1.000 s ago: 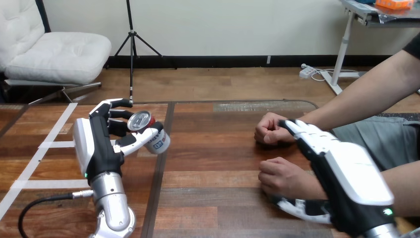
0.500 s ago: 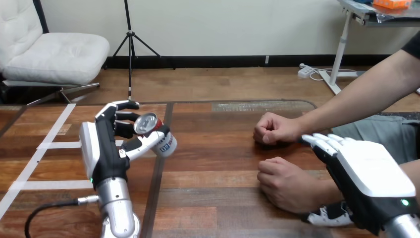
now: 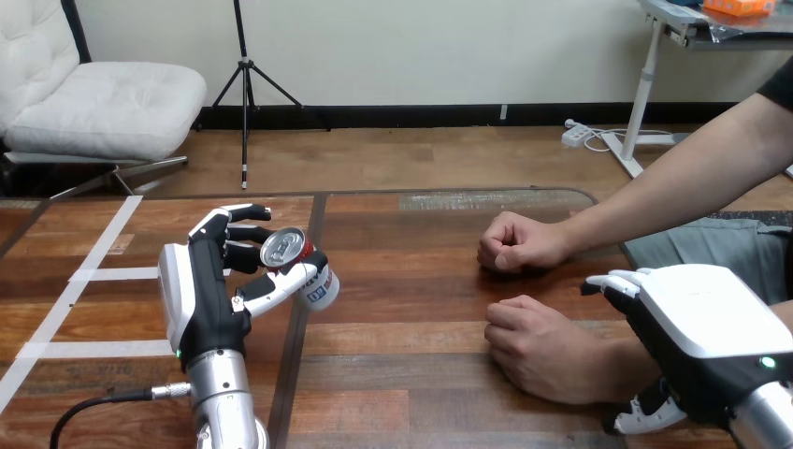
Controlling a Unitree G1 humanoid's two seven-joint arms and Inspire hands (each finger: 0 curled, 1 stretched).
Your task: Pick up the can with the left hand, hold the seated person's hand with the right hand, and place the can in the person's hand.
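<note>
My left hand (image 3: 199,297) is raised over the table's left half and is shut on the can (image 3: 316,283). The can is tilted, its silver top (image 3: 282,248) facing up toward me and its white, red and blue side pinched between thumb and fingers. The person's two hands rest as fists on the table at the right, the far one (image 3: 513,244) and the near one (image 3: 537,342). My right hand (image 3: 703,335) lies over the near forearm, behind that fist's wrist. It is not gripping the forearm. The can is well left of both fists.
The wooden table (image 3: 411,281) has a dark seam running front to back just under the can. White tape strips (image 3: 89,275) mark its left part. The person's far forearm (image 3: 673,187) crosses in from the upper right.
My left hand has carried the can a little right and toward me. My right hand has drawn back to the right along the person's near forearm, off the wrist. The fists have stayed put.
</note>
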